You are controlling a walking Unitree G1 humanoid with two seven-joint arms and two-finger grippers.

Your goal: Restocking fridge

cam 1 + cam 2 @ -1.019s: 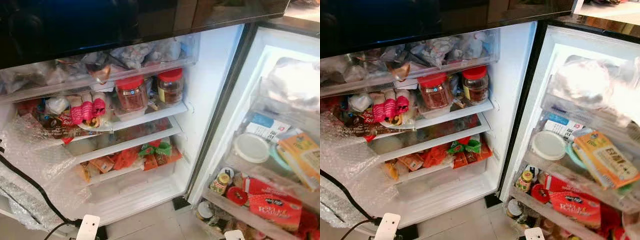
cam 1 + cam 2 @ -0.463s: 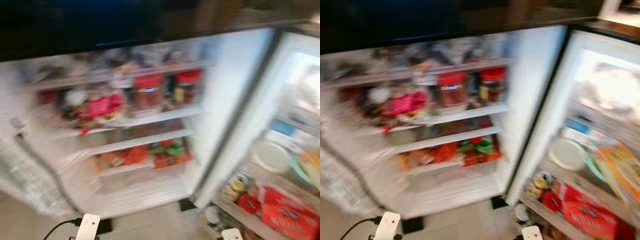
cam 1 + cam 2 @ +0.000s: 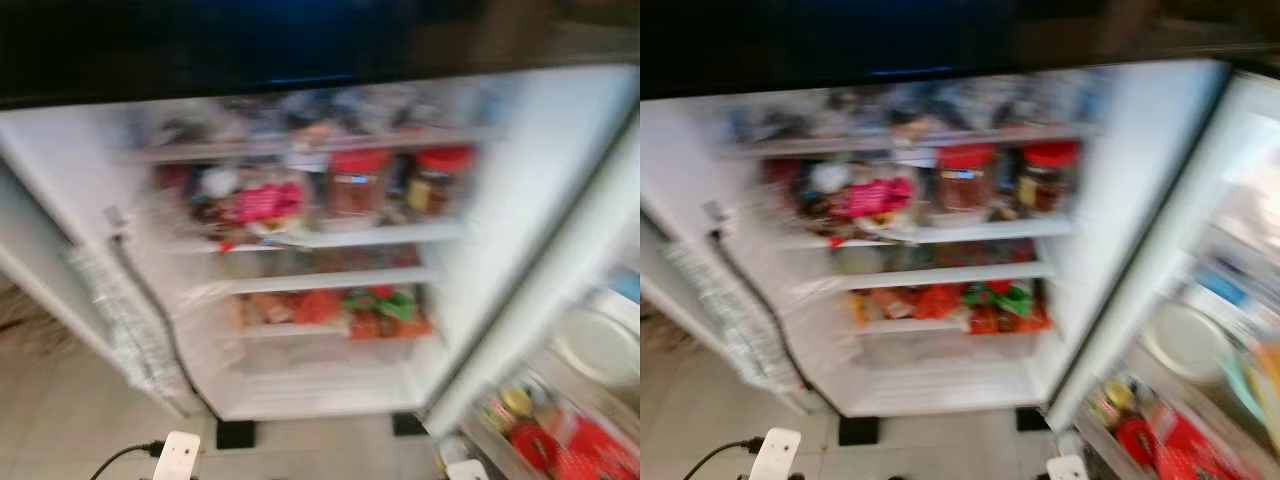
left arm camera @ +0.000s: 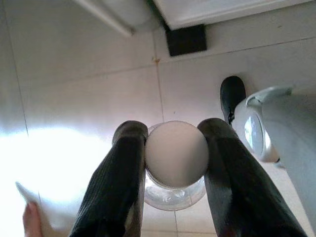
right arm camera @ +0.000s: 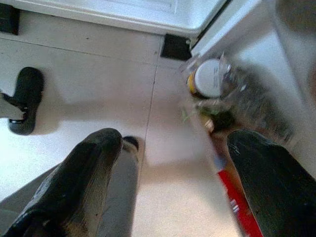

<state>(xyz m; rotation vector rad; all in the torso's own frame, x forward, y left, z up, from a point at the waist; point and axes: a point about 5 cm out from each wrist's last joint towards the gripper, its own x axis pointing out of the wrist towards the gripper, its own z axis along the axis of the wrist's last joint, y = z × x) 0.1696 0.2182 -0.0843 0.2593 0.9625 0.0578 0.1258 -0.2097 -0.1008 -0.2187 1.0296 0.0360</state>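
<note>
The fridge (image 3: 300, 390) stands open before me, blurred. Two red-lidded jars (image 3: 352, 185) sit on an upper shelf beside pink packets (image 3: 262, 200). Orange and green packets (image 3: 350, 310) lie on a lower shelf. In the left wrist view my left gripper (image 4: 173, 131) is shut on a clear jar with a white lid (image 4: 176, 155), held low over the tiled floor (image 4: 89, 89). In the right wrist view my right gripper (image 5: 175, 140) is open with nothing between its fingers, low beside the fridge door's bottom shelf.
The open door on the right carries a white-lidded tub (image 3: 598, 348), small jars and a red packet (image 3: 590, 462). A bottle with a white cap (image 5: 210, 78) sits in the door's lowest shelf. Bubble wrap (image 3: 120, 310) and a black cable hang at the fridge's left side.
The camera has swung left, so the fridge's interior now sits further right and the door is partly out of frame. The picture is blurred. Nothing inside the fridge has moved.
</note>
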